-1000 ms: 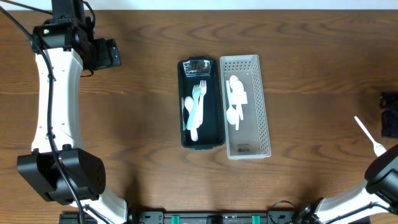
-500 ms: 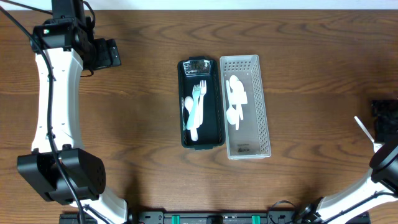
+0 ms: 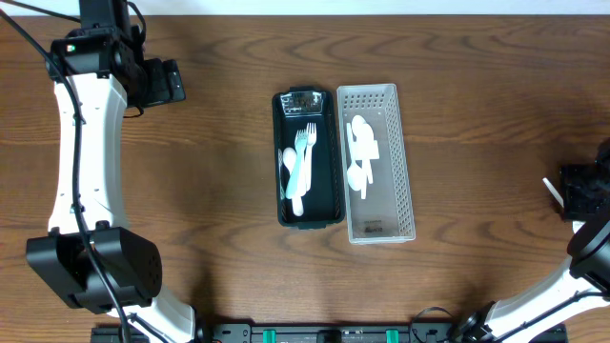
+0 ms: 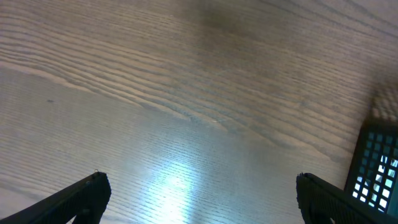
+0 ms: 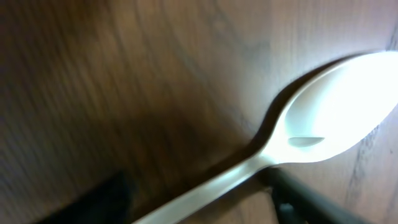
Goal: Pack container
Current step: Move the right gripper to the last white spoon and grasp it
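Right wrist view shows the right gripper [image 5: 199, 196] straddling the white plastic spoon [image 5: 329, 118] lying at the overhead frame's right edge, jaws apart, not yet pinching; left gripper [image 4: 202, 183] gapes idle; next, I judge: clamp, lift, carry to the central black container [image 3: 279, 162].

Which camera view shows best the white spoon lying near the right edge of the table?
The right wrist view: the spoon fills the frame, bowl and handle both visible, slightly blurred. Overhead shows only its handle tip and a bit of its bowl beside the right hand. The left wrist view does not show it.
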Tool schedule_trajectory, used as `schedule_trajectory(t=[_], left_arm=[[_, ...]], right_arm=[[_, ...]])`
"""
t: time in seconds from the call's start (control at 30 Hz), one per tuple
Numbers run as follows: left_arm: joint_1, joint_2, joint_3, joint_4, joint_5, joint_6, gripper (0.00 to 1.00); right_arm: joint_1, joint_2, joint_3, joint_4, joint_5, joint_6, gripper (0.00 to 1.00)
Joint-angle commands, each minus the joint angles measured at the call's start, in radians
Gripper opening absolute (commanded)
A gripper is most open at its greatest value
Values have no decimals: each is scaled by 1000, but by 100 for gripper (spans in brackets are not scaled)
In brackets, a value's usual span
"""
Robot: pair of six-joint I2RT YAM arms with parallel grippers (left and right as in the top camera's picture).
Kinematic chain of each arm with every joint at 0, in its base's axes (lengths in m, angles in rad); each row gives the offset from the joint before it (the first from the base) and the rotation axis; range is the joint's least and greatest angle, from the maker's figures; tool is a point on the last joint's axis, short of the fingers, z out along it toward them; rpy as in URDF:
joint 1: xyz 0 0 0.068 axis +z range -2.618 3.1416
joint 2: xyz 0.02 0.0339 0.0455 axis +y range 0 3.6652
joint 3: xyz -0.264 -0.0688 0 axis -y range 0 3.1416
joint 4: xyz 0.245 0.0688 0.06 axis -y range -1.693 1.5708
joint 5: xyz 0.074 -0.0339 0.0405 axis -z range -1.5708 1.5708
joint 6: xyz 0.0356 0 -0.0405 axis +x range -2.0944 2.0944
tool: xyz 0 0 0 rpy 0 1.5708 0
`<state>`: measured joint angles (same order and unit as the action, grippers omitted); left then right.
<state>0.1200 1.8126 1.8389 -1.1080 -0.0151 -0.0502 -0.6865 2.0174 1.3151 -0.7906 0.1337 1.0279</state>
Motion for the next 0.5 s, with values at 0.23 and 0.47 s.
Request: schedule_trajectory(t=[0.23,0.47], left_arm=[[3,13,-3,-6,-13,13,98],[3,13,-3,-6,-13,13,98]], right_arm=[[-7,16,-80,5,20,-5,26],[-7,16,-80,-5,7,-16,17]])
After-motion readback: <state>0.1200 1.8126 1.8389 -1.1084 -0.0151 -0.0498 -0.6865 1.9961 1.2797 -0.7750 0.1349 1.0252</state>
